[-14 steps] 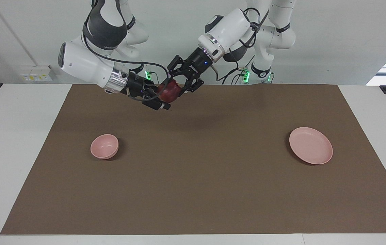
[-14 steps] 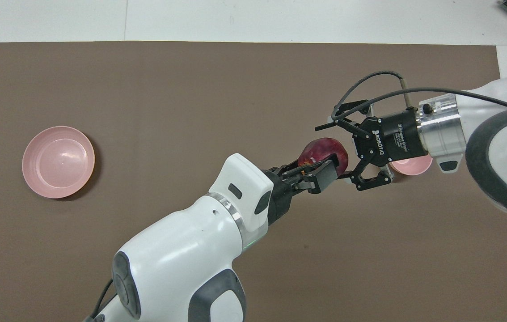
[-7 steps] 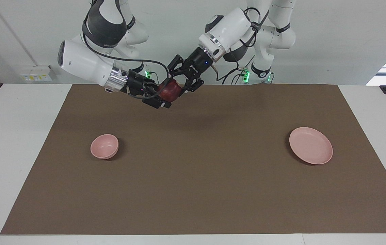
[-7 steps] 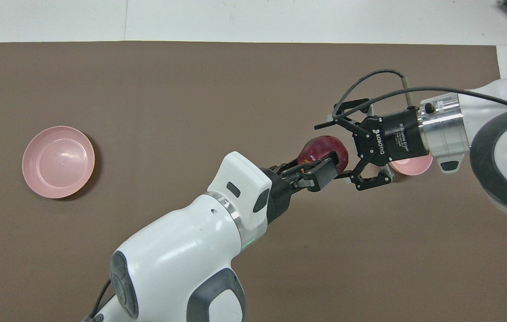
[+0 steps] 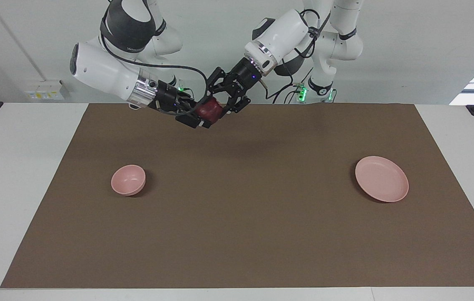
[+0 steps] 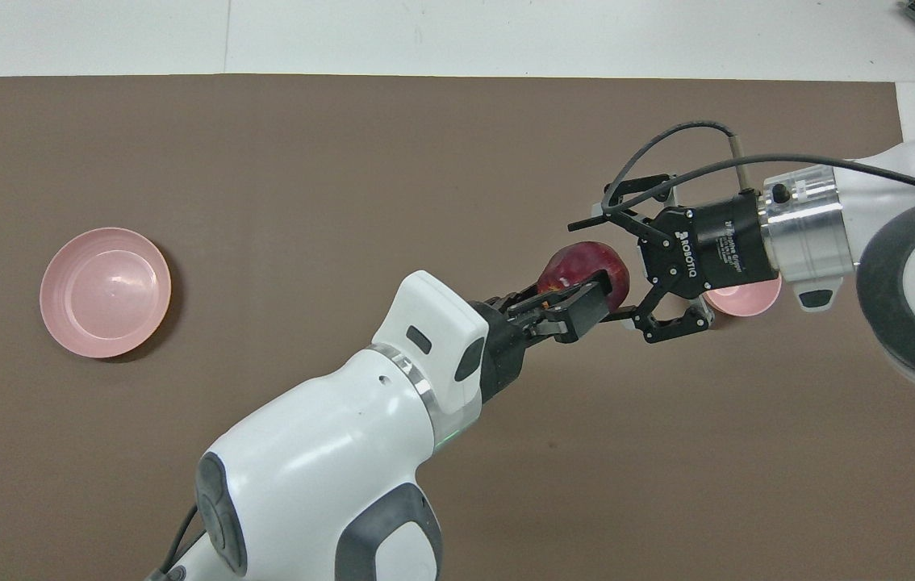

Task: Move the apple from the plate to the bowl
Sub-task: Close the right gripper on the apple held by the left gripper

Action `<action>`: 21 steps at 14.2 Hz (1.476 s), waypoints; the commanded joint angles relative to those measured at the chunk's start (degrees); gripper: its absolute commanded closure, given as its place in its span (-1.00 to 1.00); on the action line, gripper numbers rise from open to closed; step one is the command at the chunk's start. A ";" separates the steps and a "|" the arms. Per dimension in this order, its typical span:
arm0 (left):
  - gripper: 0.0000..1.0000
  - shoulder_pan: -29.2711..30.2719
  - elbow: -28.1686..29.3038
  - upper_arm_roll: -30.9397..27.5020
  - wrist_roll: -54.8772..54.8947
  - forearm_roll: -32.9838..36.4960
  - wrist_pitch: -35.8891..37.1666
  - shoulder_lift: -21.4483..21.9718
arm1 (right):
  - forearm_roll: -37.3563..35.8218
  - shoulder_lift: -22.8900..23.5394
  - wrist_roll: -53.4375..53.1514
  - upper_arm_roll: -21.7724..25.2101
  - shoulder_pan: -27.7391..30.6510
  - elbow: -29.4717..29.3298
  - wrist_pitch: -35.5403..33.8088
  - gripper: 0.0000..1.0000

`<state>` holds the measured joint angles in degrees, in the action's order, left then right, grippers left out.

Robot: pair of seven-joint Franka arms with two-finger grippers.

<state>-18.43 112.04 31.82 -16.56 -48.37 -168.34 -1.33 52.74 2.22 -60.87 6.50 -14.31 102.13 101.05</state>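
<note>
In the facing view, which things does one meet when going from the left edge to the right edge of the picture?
bowl → right gripper → apple held up over the mat → left gripper → plate
</note>
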 commanded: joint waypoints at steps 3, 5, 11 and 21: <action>0.77 -0.29 -0.33 0.43 -0.49 -0.50 0.12 -0.25 | 1.23 -1.34 0.66 0.01 -1.95 1.22 0.73 -1.00; 0.76 -0.29 -0.33 0.43 -0.49 -0.50 0.12 -0.25 | 1.23 -1.34 0.84 0.01 -1.43 1.31 0.55 -0.82; 0.75 -0.29 -0.24 0.43 -0.49 -0.50 0.12 -0.25 | -0.62 -1.34 2.42 0.44 -0.90 1.58 0.11 -0.76; 0.05 -0.29 -0.15 0.43 -0.49 -0.50 0.12 -0.25 | -1.06 -1.25 1.37 0.62 -0.37 1.49 0.11 1.00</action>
<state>-18.43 112.01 31.88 -16.56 -48.37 -168.40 -1.92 52.31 1.80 -60.33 7.23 -15.52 102.98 100.95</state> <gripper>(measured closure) 0.278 0.198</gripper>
